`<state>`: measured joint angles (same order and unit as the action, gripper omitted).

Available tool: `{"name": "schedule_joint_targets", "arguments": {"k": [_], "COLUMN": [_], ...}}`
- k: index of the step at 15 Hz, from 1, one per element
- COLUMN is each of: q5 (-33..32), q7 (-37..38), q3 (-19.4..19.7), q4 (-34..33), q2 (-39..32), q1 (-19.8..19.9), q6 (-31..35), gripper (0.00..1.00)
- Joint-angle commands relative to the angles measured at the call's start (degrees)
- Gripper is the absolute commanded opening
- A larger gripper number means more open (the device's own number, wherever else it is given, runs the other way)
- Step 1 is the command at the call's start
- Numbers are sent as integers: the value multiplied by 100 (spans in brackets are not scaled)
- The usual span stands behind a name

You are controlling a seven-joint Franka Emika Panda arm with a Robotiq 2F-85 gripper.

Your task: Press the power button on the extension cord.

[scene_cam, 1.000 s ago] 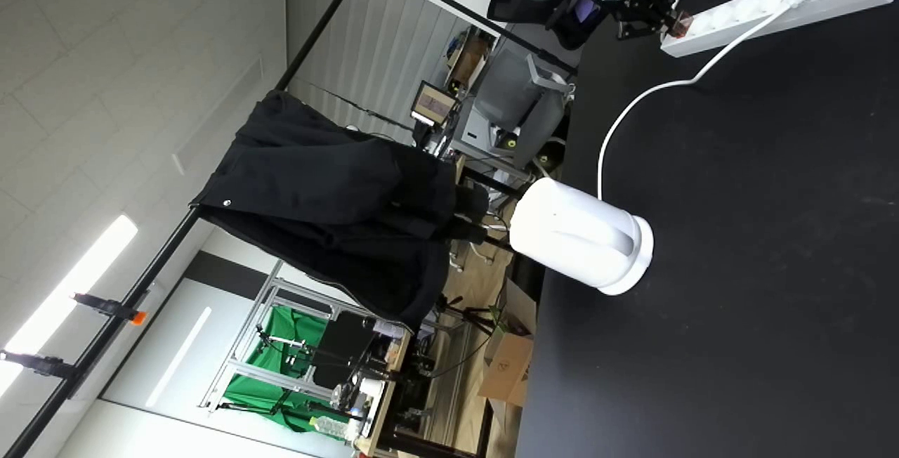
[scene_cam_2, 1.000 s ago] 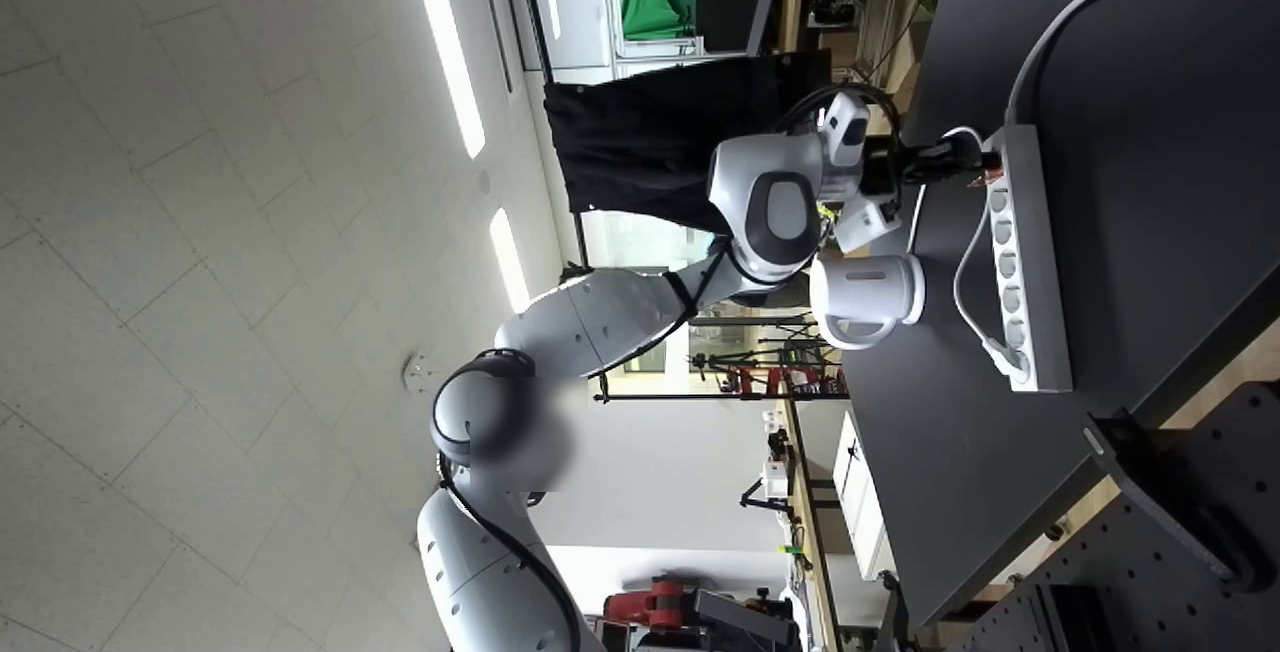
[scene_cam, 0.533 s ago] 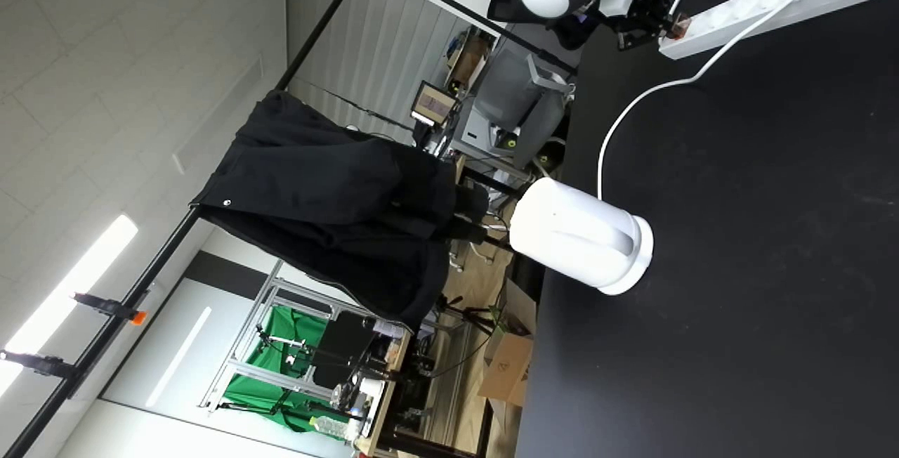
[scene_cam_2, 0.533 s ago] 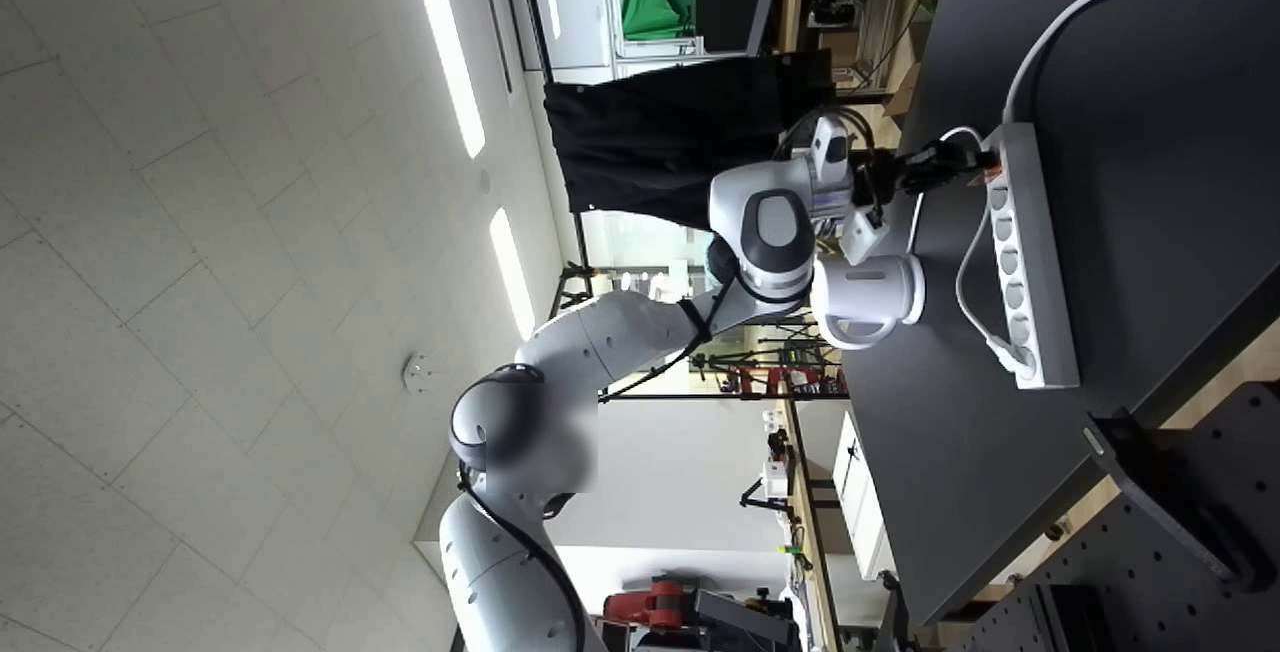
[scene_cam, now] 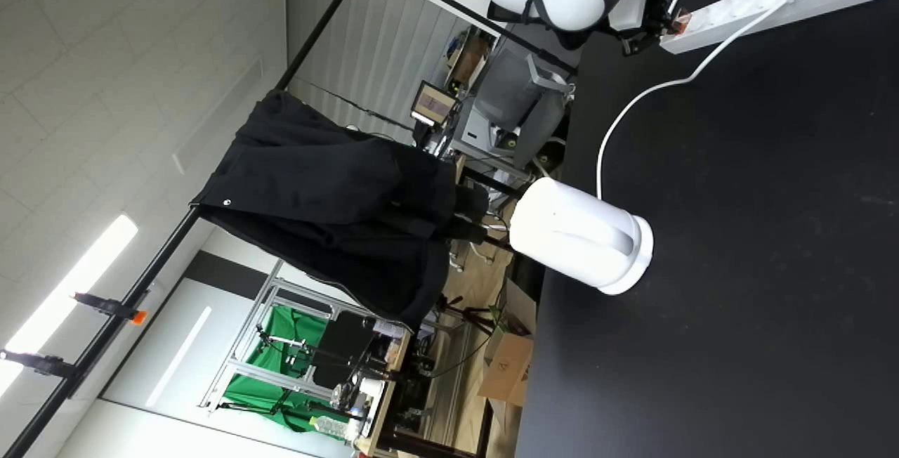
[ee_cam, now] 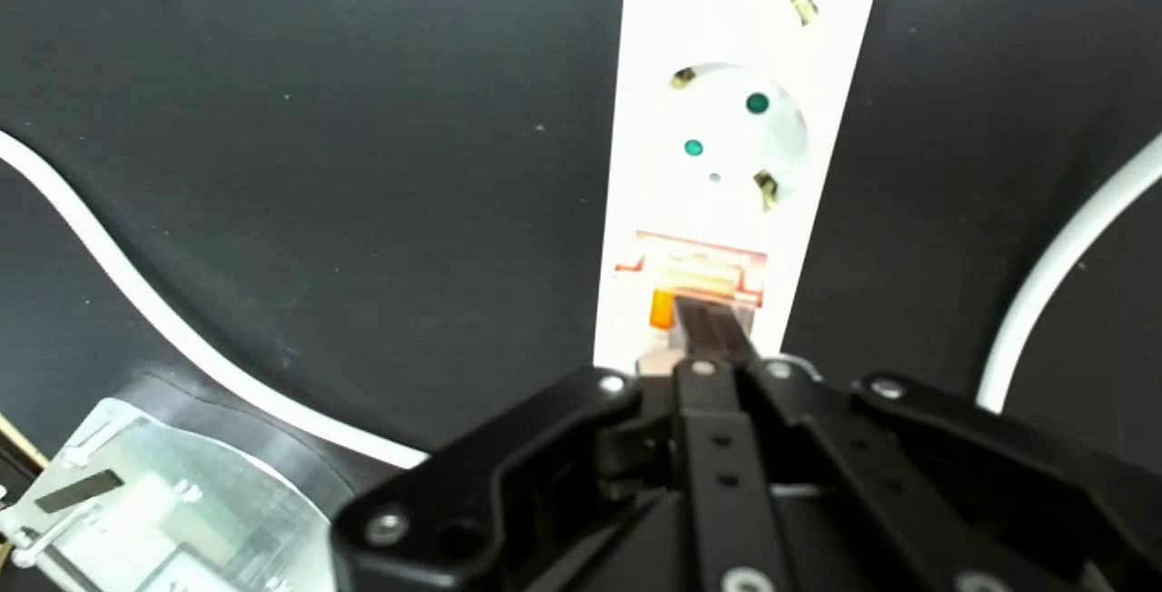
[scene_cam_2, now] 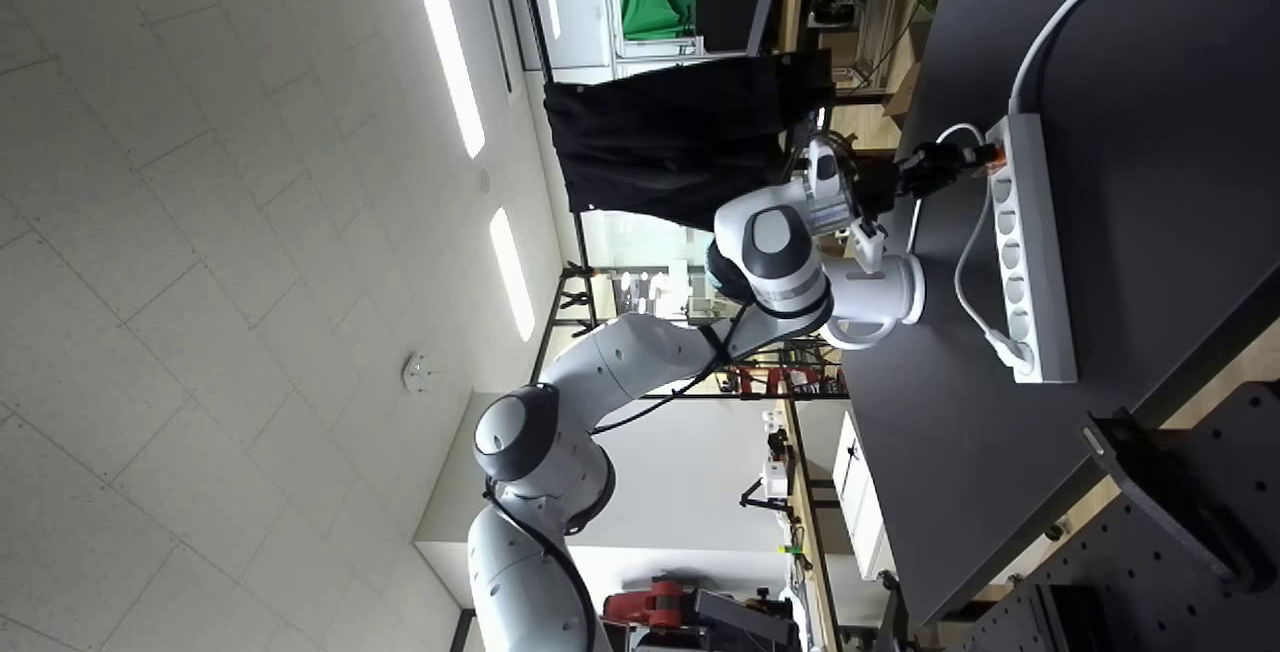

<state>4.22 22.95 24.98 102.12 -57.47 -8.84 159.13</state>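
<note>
1. The strip (ee_cam: 654, 174) is laid flat on the counter (scene_cam_2: 1130, 192), sockets upward, directly beneath the tool (ee_cam: 715, 324).
2. The tool's fingers are seen together at the tips.
3. Those tips are set over one end of the strip, where the orange-red switch (ee_cam: 697, 276) is partly covered by them; whether it is pushed down cannot be told.
4. From that same end a white cable (scene_cam_2: 1062, 14) is led off.
5. At the opposite end, pointed towards the counter edge beside the perforated panel (scene_cam_2: 1150, 552), a plug (scene_cam_2: 1008, 356) is fitted in the last socket.
6. From the plug a thinner lead (scene_cam_2: 958, 282) is run across the counter to the kettle (scene_cam_2: 880, 304).
7. In an exterior view the kettle is stood upright near a corner of the counter; the strip is laid farther in from that corner.
8. The counter is dark, with faint marks scattered over it.
9. Beyond its edge, a black cloth (scene_cam: 330, 177) is hung from a pole (scene_cam: 165, 254); a grey chair (scene_cam: 516, 96), a box (scene_cam: 507, 367) and a green cloth (scene_cam: 267, 395) are also seen.
</note>
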Motion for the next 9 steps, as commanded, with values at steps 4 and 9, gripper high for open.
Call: {"name": "schedule_joint_targets", "arguments": {"k": [4, 9], "q5": [-186, -22], "q7": [599, 569], "q3": [365, 132], "q4": [-87, -94], "q2": [-416, -344], "q1": [-389, -202], "q6": [216, 206], "gripper": [0, 0]}}
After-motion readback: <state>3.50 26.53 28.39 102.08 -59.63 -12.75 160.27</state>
